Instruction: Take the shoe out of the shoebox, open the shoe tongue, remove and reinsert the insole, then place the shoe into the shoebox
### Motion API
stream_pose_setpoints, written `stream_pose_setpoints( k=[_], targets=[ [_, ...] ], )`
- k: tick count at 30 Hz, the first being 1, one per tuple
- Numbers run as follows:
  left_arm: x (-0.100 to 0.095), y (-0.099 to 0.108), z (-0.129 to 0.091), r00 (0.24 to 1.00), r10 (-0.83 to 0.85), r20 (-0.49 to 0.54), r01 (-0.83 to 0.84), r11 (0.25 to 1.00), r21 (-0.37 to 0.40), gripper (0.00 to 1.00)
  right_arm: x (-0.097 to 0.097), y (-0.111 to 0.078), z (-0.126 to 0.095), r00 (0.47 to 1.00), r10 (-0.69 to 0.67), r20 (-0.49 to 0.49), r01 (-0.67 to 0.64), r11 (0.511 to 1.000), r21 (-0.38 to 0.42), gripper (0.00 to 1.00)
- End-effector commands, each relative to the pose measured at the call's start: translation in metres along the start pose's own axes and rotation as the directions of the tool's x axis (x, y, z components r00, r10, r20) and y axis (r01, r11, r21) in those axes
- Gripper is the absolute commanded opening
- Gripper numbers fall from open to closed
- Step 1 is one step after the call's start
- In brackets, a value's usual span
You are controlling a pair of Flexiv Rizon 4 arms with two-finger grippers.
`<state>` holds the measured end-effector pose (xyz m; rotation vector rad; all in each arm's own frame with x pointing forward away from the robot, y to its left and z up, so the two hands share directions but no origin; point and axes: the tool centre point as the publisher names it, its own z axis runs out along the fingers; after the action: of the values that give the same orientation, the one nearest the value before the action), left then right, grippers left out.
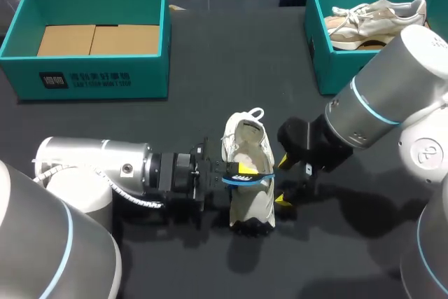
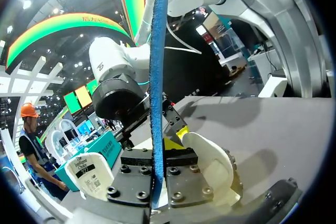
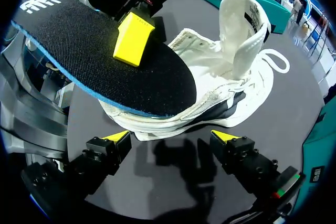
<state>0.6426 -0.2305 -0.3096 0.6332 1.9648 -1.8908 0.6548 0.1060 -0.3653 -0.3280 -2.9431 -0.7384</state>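
A black table [image 1: 210, 54] holds two teal shoeboxes, the left shoebox [image 1: 98, 78] at its far left corner, the right shoebox [image 1: 320, 57] with a beige shoe [image 1: 378, 19] inside. A white shoe [image 1: 250, 148] lies mid-table with its tongue raised. The left gripper [image 2: 157, 156] pinches the dark, blue-edged insole [image 3: 79, 51] above the white shoe. The right gripper [image 3: 173, 140] hangs just beside that shoe, fingers wide and holding nothing.

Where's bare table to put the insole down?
Free: the table strip between the left teal box and the right shoebox. Crowded: centre, where the left gripper holding the insole and the open right gripper flank the white shoe.
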Motion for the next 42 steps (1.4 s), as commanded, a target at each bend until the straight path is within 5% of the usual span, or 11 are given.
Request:
stream_pose_setpoints(
  k=[1,24,36,42],
  targets=[
    [0.001,0.008,0.004,1.0,-0.007,0.015,0.007,1.0,-0.011,0.0,0.001,0.0,0.001,1.0,0.001,0.003,-0.001,1.0,0.001,1.0],
    [-0.004,0.048,0.009,0.998,-0.05,0.04,0.053,0.995,-0.087,0.0,0.001,0.0,0.001,1.0,0.001,0.003,-0.001,1.0,0.001,1.0],
    [-0.006,0.045,0.004,0.997,-0.067,0.031,0.069,0.994,-0.079,0.0,0.001,0.0,0.001,1.0,0.001,0.003,-0.001,1.0,0.001,1.0],
    [-0.007,0.04,0.001,0.997,-0.066,0.034,0.068,0.996,-0.057,0.14,0.001,0.0,0.001,1.0,0.001,0.003,-0.001,1.0,0.001,1.0]
  ],
)
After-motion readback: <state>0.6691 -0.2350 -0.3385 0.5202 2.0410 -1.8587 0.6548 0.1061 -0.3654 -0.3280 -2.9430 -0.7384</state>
